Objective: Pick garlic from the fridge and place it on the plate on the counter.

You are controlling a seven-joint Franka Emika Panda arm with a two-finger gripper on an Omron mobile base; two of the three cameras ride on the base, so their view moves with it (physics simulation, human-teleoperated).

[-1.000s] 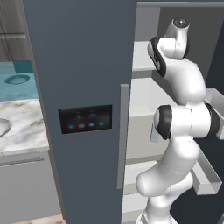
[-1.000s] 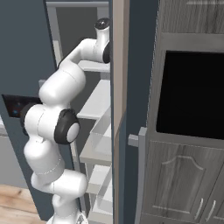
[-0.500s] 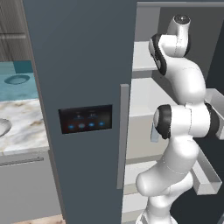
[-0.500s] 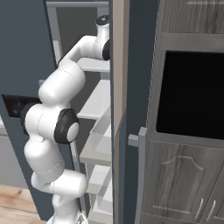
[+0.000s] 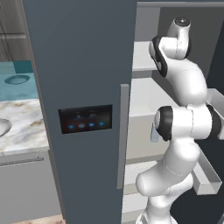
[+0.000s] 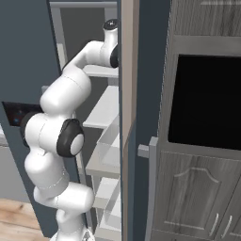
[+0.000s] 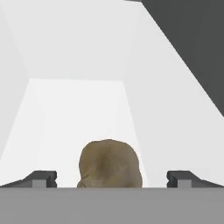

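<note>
**Olive-brown garlic sits between my wide-open jaws, on the white fridge shelf**

Olive-brown garlic [image 7: 110, 163] lies low and centre in the hand view, on a white shelf [image 7: 78, 109] of the fridge [image 5: 83, 65]. My gripper [image 7: 112, 179] is spread wide, one dark tip either side of the lump, clear white gap on both sides, nothing gripped. Open shelf runs ahead to the white back wall; a dark slanted edge closes in upper right.

Left base view: my arm reaches up into the open compartment, past the closed door's edge with the grey handle [image 5: 123, 135]. Marble counter [image 5: 24, 127] lies left of the fridge, well apart from the arm. A pale round rim at that view's left edge may be the plate; I can't tell.

Right base view: the open door's edge [image 6: 127, 117] stands just beside the wrist, tight room there.

Versus half a second ago: wrist has shifted only slightly further in; fridge and counter are unchanged.
</note>
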